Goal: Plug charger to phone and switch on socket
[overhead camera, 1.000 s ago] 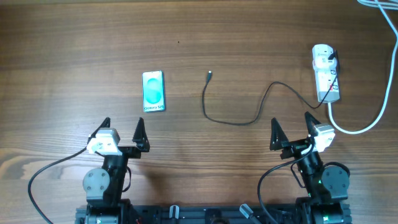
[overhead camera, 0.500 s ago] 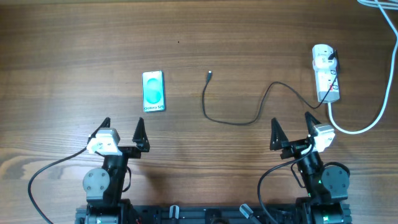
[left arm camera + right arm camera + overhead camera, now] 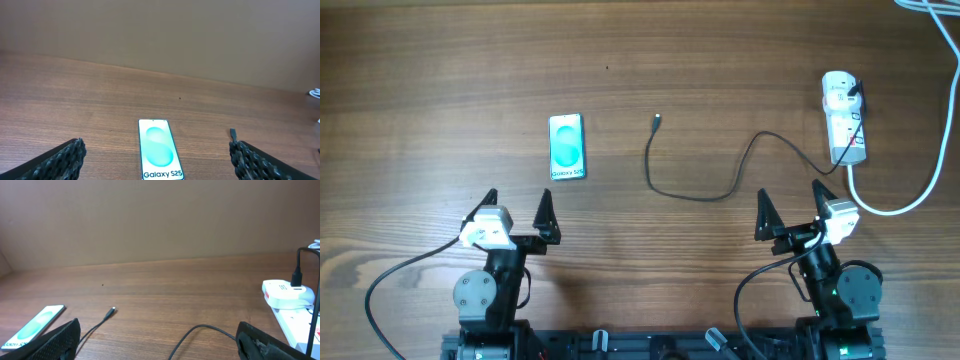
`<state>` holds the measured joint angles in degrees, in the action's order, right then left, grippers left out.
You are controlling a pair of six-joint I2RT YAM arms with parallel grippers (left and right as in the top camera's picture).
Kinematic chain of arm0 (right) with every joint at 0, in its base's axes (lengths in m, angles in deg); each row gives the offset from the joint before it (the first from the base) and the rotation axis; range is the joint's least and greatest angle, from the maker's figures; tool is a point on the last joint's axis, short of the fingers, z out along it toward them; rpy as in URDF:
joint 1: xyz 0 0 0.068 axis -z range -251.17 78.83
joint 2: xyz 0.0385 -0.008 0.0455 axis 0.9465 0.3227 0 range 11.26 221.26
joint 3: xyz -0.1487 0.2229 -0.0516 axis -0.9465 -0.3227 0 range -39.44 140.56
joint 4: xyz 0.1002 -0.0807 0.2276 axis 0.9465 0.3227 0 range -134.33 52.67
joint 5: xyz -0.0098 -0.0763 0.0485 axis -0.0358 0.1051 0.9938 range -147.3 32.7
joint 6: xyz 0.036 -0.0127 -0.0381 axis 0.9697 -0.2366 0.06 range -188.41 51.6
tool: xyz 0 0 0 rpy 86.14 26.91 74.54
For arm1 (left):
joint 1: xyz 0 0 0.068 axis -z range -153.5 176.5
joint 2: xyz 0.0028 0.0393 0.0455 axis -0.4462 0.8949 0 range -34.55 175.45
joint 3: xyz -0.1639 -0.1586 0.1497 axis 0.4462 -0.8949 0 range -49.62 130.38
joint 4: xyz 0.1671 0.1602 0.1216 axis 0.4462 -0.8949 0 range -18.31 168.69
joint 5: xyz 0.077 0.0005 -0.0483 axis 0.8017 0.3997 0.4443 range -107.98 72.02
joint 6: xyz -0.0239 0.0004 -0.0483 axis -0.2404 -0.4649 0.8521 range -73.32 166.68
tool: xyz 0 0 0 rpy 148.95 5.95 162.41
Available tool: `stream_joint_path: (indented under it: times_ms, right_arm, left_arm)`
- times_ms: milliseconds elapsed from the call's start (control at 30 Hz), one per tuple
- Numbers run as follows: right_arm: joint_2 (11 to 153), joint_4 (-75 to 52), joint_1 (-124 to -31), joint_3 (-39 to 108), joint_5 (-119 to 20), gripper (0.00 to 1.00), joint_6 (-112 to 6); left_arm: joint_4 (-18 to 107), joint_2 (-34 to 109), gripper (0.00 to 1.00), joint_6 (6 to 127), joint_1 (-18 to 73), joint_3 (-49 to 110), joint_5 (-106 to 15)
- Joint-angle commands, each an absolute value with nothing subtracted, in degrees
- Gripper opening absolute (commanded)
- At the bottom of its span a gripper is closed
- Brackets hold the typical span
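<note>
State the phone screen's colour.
Teal-blue, on the small rectangular white-bezelled smartphone; clearest in the left wrist view.

Brand on phone [image 3: 159, 150], left wrist view: "Galaxy S25" in dark letters, the word bold and the number lighter. It stands on the pale band at the end of the screen nearest the camera, below the teal-blue glow.

Same phone [image 3: 567, 147], overhead view: one line of small dark text at the screen end that faces the near edge of the worktop [image 3: 720, 60]; too small to read for sure.

Same phone [image 3: 34, 325], right wrist view: a few dark letters at its near end, blurred and unreadable.

Socket [image 3: 843, 118], overhead view: small red markings on the white body; no letter or number can be made out.

Socket [image 3: 292, 300], right wrist view: a red mark on the end face, unreadable.
</note>
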<state>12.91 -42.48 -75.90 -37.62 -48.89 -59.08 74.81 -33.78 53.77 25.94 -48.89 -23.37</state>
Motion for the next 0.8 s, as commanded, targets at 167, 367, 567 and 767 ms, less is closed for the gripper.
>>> stream_joint_path:
  times_ms: [167,367,567,767]
  right_arm:
    - [13.22,-45.24,-76.08,-38.01,-49.29,1.00,-59.39]
    - [13.22,-46.02,-76.08,-37.27,-46.88,1.00,-59.41]
    - [16.96,-45.98,-76.08,-33.35,-45.18,1.00,-59.43]
    - [29.09,-44.84,-76.08,-23.65,-41.75,1.00,-59.45]
  left_arm:
    - [74.96,-34.17,1.00,54.60,25.53,-49.28,-23.02]
    - [75.03,-34.17,1.00,54.60,25.53,-49.28,-23.02]
    - [74.31,-33.62,1.00,54.60,25.53,-47.12,-23.02]
    - [70.90,-24.18,1.00,54.60,25.53,-38.33,-23.02]
